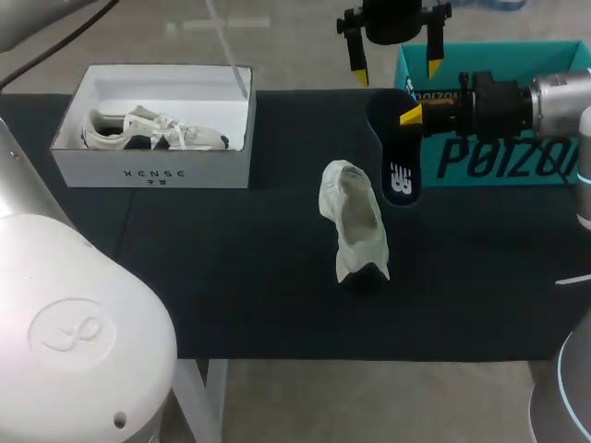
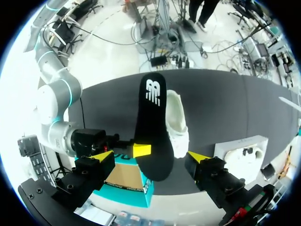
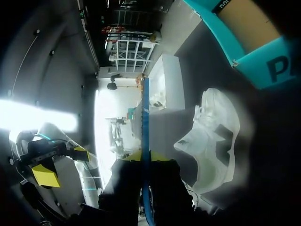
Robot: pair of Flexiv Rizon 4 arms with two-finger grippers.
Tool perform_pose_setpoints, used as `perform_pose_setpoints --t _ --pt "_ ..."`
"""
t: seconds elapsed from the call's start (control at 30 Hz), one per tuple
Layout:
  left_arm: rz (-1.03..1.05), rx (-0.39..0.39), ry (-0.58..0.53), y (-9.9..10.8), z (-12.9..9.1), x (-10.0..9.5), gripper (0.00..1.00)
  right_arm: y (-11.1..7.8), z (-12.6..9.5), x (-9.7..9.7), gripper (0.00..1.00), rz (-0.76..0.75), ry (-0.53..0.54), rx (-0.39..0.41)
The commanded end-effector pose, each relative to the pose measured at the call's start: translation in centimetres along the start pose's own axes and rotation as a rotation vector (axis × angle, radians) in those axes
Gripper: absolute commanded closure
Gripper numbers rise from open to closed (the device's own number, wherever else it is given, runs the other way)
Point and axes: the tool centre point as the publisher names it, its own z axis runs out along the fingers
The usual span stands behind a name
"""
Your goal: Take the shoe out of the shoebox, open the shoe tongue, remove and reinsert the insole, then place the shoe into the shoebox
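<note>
Shoebox [image 1: 152, 171] at left rear of table [image 1: 231, 277], second shoe [image 1: 152, 129] inside it, shoe [image 1: 355, 221] on table near middle, insole [image 1: 397, 157] just right-rear of shoe, clamped in right gripper [image 1: 413, 115], second box [image 1: 499, 157] at right rear, left gripper [image 1: 394, 66] over far edge, fingers apart.

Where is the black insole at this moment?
In the head view the insole is right of centre, held by the right claw, between the white shoe and the teal box.

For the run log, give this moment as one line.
stage: insole out | right claw: shut on insole | left claw: open above insole | shoe: on table
</note>
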Motion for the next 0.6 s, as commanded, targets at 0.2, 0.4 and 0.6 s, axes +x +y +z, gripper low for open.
perform_pose_setpoints --t 0.2,0.4,0.6 --pt "0.001 -0.001 0.004 0.1 -0.1 0.0 0.00 -0.1 0.1 -1.0 1.00 0.030 -0.007 0.015" --pt "-0.287 0.166 -0.352 3.0 -0.9 0.3 0.00 -0.1 -0.2 -1.1 1.00 0.026 0.010 0.003" --pt "-0.480 0.371 -0.653 4.8 -2.6 3.0 0.00 0.2 -0.9 0.0 1.00 -0.007 -0.001 -0.025"
